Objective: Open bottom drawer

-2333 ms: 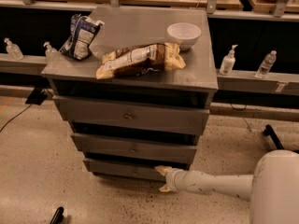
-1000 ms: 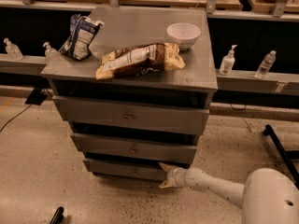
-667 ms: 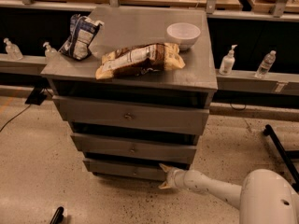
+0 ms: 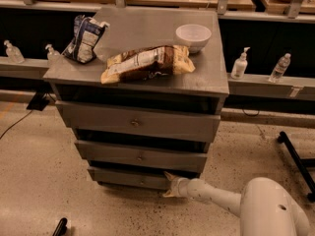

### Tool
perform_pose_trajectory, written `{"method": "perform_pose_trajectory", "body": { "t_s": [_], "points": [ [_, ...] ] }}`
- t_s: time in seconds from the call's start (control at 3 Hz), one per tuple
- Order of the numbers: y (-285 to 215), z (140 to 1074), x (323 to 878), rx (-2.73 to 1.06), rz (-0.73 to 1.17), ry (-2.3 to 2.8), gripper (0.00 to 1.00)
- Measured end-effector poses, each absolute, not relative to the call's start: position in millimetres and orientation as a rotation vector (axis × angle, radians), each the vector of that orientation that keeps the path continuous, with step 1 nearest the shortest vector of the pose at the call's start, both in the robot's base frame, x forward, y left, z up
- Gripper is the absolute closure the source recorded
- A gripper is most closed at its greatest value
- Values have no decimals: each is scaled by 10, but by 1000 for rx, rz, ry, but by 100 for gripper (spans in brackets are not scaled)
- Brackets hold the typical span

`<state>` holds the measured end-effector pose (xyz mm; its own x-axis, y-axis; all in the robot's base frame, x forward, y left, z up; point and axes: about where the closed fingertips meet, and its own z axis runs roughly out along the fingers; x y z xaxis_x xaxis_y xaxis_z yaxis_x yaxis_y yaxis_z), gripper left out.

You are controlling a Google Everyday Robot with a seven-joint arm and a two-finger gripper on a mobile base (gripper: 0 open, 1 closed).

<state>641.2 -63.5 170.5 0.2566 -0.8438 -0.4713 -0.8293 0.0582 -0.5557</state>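
Note:
A grey cabinet holds three drawers, and the bottom drawer (image 4: 127,178) is the narrowest and lowest front, with a small round knob (image 4: 142,182) at its centre. It looks shut, flush under the drawer above. My gripper (image 4: 170,185) comes in from the lower right on a white arm (image 4: 221,196). Its fingertips sit at the right end of the bottom drawer's front, right of the knob. One finger points up toward the drawer's top edge and the other toward the floor.
On the cabinet top (image 4: 206,77) lie a chip bag (image 4: 146,63), a white bowl (image 4: 193,36) and a blue-white bag (image 4: 84,38). Bottles (image 4: 239,64) stand on a low shelf behind. A black chair leg (image 4: 294,156) lies at the right, and speckled floor (image 4: 44,181) spreads in front.
The arm's white body has swung leftward and forward in the lower right. The gripper has stayed at the right end of the bottom drawer, and the drawer has not moved.

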Motion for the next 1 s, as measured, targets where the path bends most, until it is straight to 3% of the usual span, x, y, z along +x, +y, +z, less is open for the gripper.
{"method": "perform_pose_trajectory", "body": {
  "t_s": [0.67, 1.0],
  "points": [
    [-185, 1610, 6155, -1826, 120, 1488, 38],
    [-210, 1740, 5884, -1854, 166, 1491, 38]
  ]
}}
